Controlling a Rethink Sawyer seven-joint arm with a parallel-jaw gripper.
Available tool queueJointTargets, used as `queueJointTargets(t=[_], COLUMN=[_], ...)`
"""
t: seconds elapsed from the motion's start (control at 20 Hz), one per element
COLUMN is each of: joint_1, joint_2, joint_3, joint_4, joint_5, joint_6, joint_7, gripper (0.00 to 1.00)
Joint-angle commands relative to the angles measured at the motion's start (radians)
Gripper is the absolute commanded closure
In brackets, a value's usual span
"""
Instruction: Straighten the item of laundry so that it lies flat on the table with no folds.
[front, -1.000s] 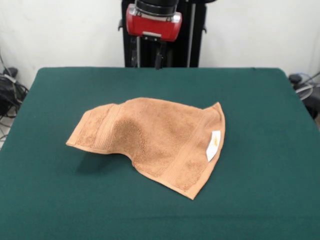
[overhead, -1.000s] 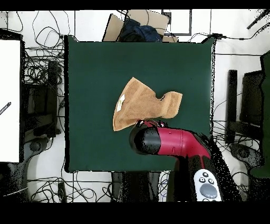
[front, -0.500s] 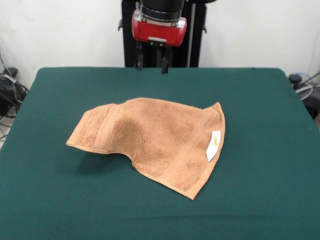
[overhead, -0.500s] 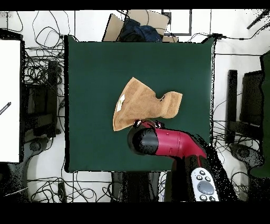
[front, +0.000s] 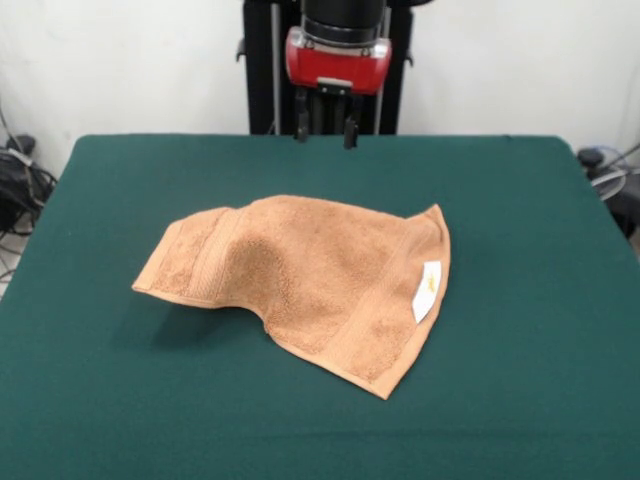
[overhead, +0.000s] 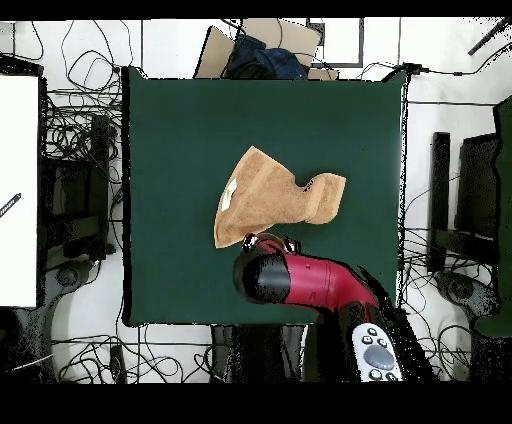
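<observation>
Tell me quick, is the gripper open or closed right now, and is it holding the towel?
Gripper: open and empty, hanging above the table beside the towel, clear of it.

Probably a lab: cables (overhead: 75, 150) (tangled) ring the green table (overhead: 180, 130).

I can read no text, number or brand in either view. The small white label (front: 427, 291) sewn at one edge of the orange-tan terry towel (front: 300, 280) carries a faint yellowish mark, too small for me to make out as letters. In the overhead view the same label (overhead: 231, 190) shows only as a pale patch, with nothing legible on it.
</observation>
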Motion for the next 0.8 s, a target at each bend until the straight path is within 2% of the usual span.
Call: queueJointTargets(t=[0.05,0.8], joint_1=[0.047,0.141], joint_2=[0.068,0.162], joint_3=[0.044,0.014], joint_4=[0.061,0.075], joint_5=[0.066,0.158], joint_6=[-0.071,-0.211], joint_7=[0.237,0.29], gripper=[0.0,0.0])
